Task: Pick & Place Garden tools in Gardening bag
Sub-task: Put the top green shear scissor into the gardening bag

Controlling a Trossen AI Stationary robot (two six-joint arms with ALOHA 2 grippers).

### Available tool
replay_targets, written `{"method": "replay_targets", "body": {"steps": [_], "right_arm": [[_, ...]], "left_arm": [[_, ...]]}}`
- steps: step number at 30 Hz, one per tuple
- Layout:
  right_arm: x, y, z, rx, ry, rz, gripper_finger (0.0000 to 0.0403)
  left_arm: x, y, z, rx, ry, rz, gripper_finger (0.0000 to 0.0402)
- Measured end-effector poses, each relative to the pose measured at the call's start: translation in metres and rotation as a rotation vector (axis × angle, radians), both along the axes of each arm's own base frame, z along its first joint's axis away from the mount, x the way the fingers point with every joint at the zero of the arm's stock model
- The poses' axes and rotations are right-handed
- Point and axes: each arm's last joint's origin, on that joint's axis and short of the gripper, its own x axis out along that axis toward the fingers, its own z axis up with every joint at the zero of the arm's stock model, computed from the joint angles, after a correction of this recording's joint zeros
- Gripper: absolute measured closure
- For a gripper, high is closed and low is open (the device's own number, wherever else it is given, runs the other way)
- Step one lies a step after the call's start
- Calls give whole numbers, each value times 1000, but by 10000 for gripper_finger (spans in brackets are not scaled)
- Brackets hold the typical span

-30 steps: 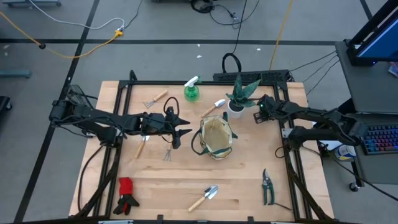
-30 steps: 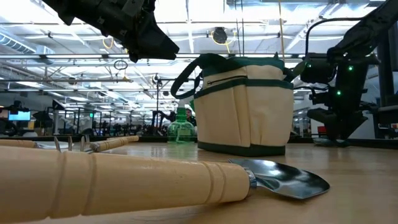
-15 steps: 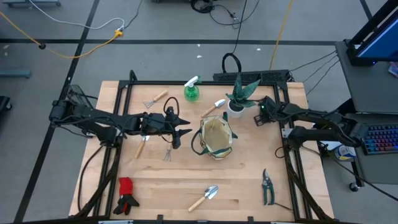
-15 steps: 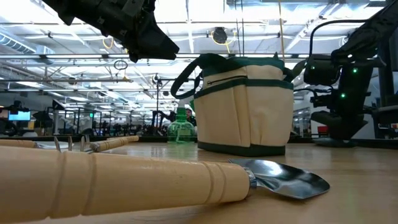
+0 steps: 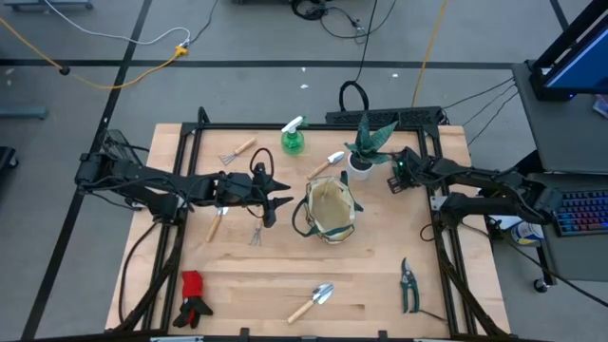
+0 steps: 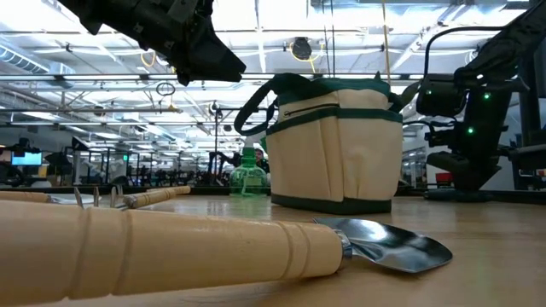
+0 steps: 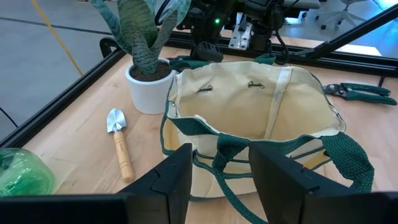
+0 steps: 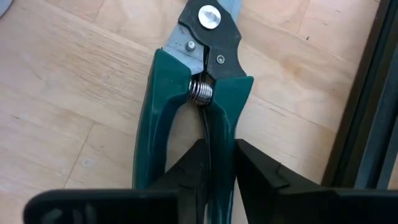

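The beige gardening bag (image 5: 330, 211) stands open on its base mid-table. My left gripper (image 7: 221, 180) hovers open just to its left, with nothing between its fingers. In the right wrist view, green-handled pruning shears (image 8: 193, 81) lie flat on the wood under my right gripper (image 8: 221, 171), which is shut on one handle. The high view shows that arm's wrist (image 5: 399, 174) at the back right beside the plant pot, and shears (image 5: 408, 285) at the near right. A trowel (image 5: 313, 301), a rake (image 5: 237, 150), a green spray bottle (image 5: 293, 140) and red-and-black gloves (image 5: 193, 296) lie around. My right gripper pinches one handle of the shears (image 8: 221, 134), just behind the spring, between its two fingers. One finger (image 8: 186, 171) stands in the gap between the two handles, the other (image 8: 264, 177) outside. The fingers point down from above, across the handle. The shears lie flat on the table.
A spiky plant in a white pot (image 5: 364, 152) stands behind the bag, with a small trowel (image 7: 119, 140) lying beside it. A fork (image 5: 217, 223) lies under the left arm. A black frame rail (image 8: 373, 93) runs close beside the shears.
My right arm's wrist has dropped slightly toward the table top. The bag, the tools and the left arm have kept still.
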Motion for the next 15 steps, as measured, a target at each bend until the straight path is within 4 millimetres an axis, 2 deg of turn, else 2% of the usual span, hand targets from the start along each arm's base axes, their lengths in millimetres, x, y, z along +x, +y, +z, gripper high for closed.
{"method": "replay_targets", "body": {"steps": [15], "right_arm": [[-5,5,12,-43,-81,1,342]], "left_arm": [[0,0,0,-4,-1,2,238]]}}
